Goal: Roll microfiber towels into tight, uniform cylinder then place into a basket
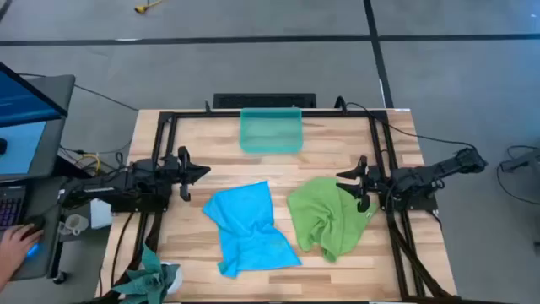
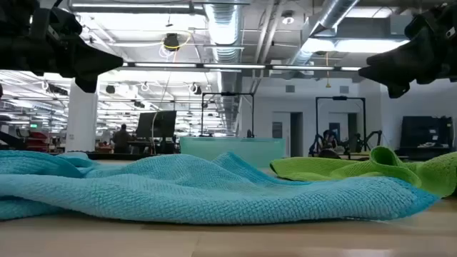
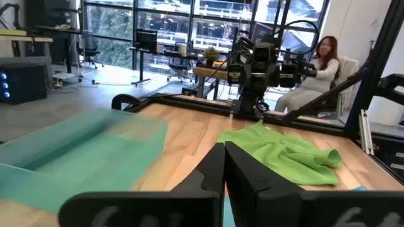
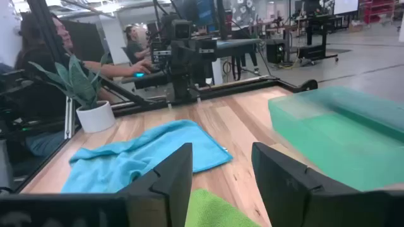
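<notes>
Basket [image 1: 271,131] is sitting at the far middle of the wooden table [image 1: 337,143], a low teal-green translucent tub, and everything else is lying on the near side of it. Closer to the camera's foot of the table than the basket, and a little toward the left arm's side of it, the blue towel [image 1: 245,228] is lying spread and rumpled, unrolled, with one corner trailing away from the basket. The green towel [image 1: 328,215] is lying crumpled on the right arm's side of the basket, just beside the blue one but not touching it as far as the overhead view is showing.

The left gripper [image 1: 201,172] is hovering over bare wood, off the basket's left corner and short of the blue towel; its fingers [image 3: 243,173] are pressing together with nothing between them. The right gripper [image 1: 351,187] is hanging over the edge of the green towel farthest from the blue one, off the basket's right corner, its fingers [image 4: 281,173] standing well apart and gripping nothing; green cloth is showing below the gap.

A potted plant [image 1: 152,279] is standing at the table's near left corner, far from the basket. A person's hand [image 1: 17,245] is resting at a keyboard beyond the left arm
</notes>
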